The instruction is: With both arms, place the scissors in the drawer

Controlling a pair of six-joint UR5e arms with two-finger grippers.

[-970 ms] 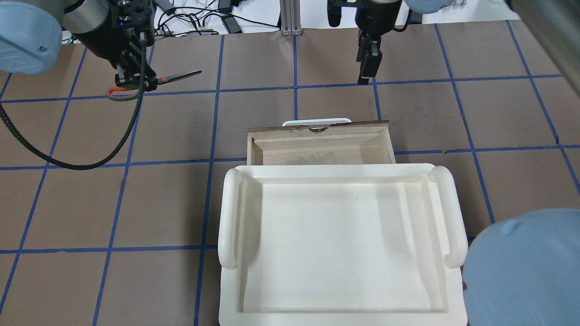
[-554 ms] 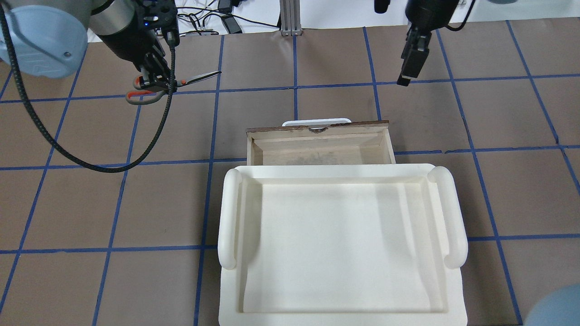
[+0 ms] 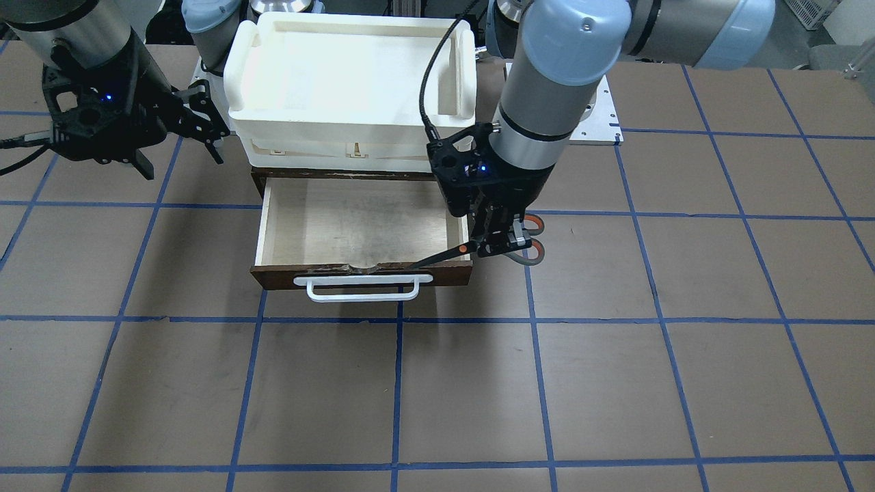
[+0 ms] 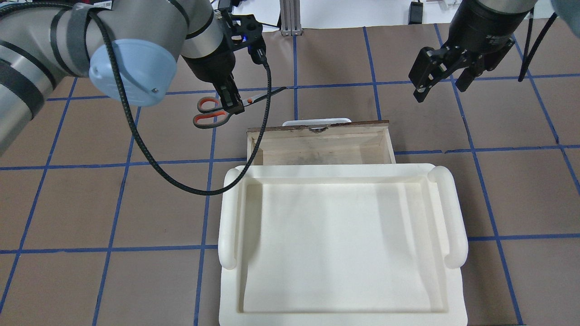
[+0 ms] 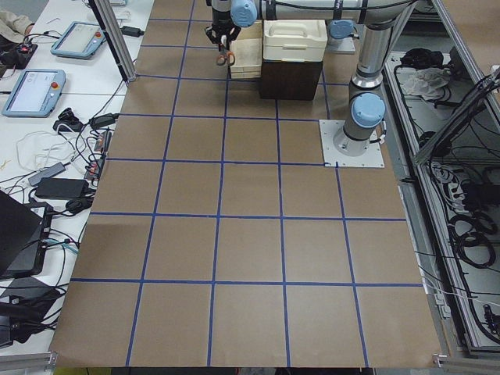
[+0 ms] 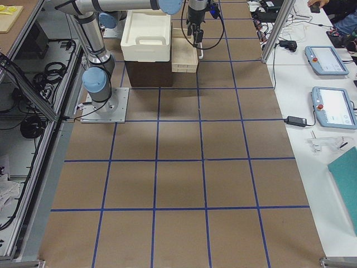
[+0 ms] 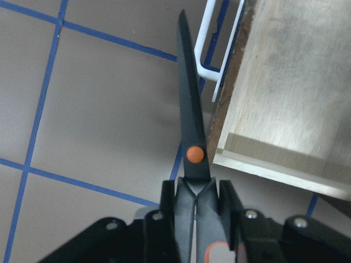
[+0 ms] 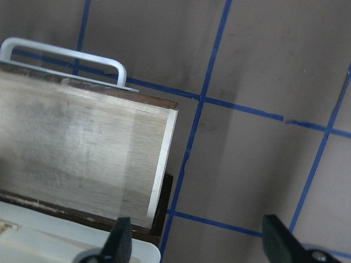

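Holding: my left gripper point(image 4: 233, 105) pinches scissors point(image 7: 192, 137) at the handles, blades beside drawer point(image 3: 355, 225) corner
Right gripper point(image 4: 439, 90): spread
Surface: brown table point(image 4: 68, 203), blue grid

Brown table point(image 4: 68, 203), blue tape grid point(image 4: 108, 248); dark cabinet point(image 5: 280, 80) on it, drawer point(image 3: 342, 225) open.

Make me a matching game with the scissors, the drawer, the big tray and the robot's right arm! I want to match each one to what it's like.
Things:
1. scissors
2. drawer
3. tray
4. right arm

What it's like:
A. cream-white
B. jaws open, holding nothing
C. pulled open, bare inside
D. clamped in the jaws of the left arm, beside the drawer

Pairs: 1-D, 2-C, 3-A, 4-B
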